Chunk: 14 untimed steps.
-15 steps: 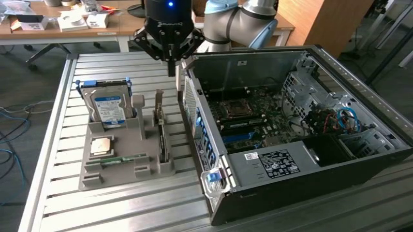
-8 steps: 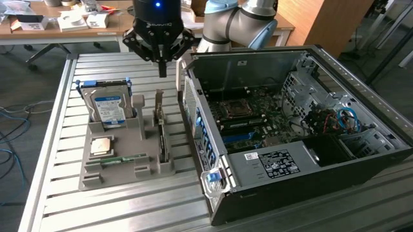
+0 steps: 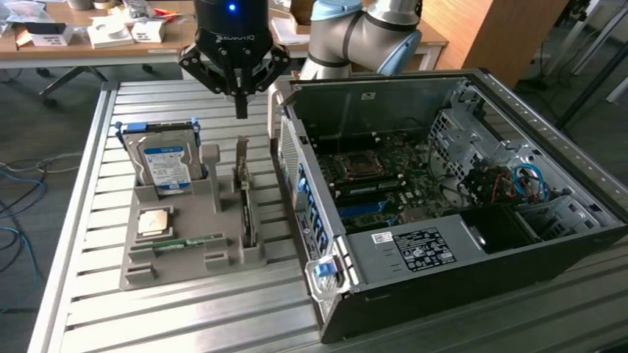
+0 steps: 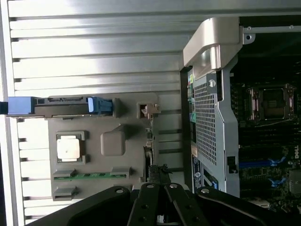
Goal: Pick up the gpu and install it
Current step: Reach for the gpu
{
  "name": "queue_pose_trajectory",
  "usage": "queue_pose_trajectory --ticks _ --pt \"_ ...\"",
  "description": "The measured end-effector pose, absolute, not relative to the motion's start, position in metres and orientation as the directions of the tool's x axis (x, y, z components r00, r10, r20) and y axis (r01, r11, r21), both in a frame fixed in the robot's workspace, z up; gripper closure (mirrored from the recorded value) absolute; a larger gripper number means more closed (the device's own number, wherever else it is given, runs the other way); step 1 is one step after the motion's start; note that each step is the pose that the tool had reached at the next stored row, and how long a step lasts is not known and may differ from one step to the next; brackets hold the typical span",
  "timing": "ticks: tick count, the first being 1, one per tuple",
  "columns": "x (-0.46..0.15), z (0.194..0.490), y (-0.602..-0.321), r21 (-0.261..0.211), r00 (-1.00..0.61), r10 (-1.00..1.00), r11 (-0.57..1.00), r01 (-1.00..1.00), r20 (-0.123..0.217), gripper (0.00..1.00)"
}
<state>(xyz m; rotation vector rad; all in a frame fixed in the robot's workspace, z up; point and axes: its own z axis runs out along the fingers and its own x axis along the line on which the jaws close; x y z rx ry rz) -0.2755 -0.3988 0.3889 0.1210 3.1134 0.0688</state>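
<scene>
Claw (image 3: 240,110) closed, hovering above gpu (image 3: 245,209), upright in grey holder (image 3: 182,261)

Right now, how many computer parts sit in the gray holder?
4: the hard drive stands at the far end of the holder; the gpu stands on edge nearest the computer case; the processor lies flat; the green memory stick stands on edge beside it. None looks hidden.

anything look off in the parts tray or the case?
Nothing stands out. The hard drive and gpu stand upright in their tray slots; the processor lies flat in its, and the memory stick stands on its long edge. The case lies open on its side. The gripper, shut, hangs above the gpu.
</scene>
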Motion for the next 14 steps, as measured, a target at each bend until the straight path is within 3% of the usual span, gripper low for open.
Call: queue_pose_trajectory --ticks 14 --pt "-0.2757 0.3889 -0.4 0.045 -0.997 0.078 0.996 0.077 -0.023 0.89"
